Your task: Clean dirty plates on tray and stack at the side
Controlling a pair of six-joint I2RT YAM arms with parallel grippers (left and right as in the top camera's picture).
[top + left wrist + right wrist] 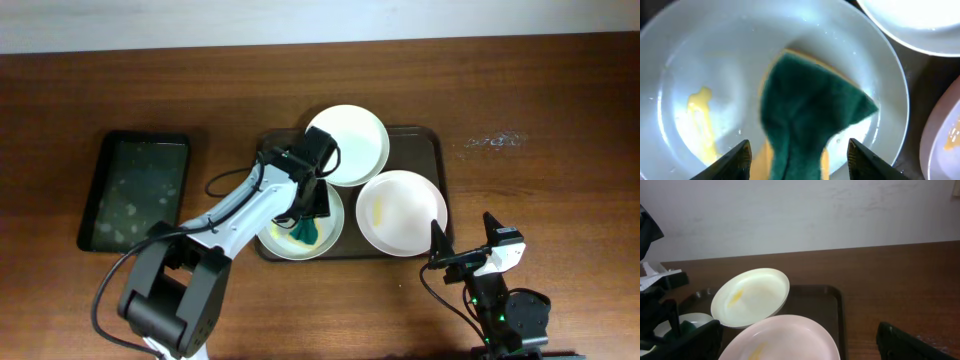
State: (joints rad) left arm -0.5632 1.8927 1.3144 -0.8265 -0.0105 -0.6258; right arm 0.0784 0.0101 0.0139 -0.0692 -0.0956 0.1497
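The dark brown tray (pixel 415 150) holds three white plates. The front-left plate (pixel 330 232) has a green and yellow sponge (pixel 303 234) lying on it. In the left wrist view this plate (pixel 715 60) shows a yellow smear, and the sponge (pixel 810 105) lies between the spread fingers of my left gripper (pixel 800 157), with gaps on both sides. My left gripper (pixel 312 205) hovers over that plate. The rear plate (pixel 347 143) and the right plate (pixel 402 212) have yellow smears. My right gripper (pixel 462 235) is open and empty by the tray's front right corner, facing the right plate (pixel 790 340).
A smaller black tray (pixel 135 190) lies at the left of the wooden table. The left arm's cable loops over the tray's left rim. The right wrist view shows the rear plate (pixel 752 297) leaning on the tray's edge and a pale wall behind the table.
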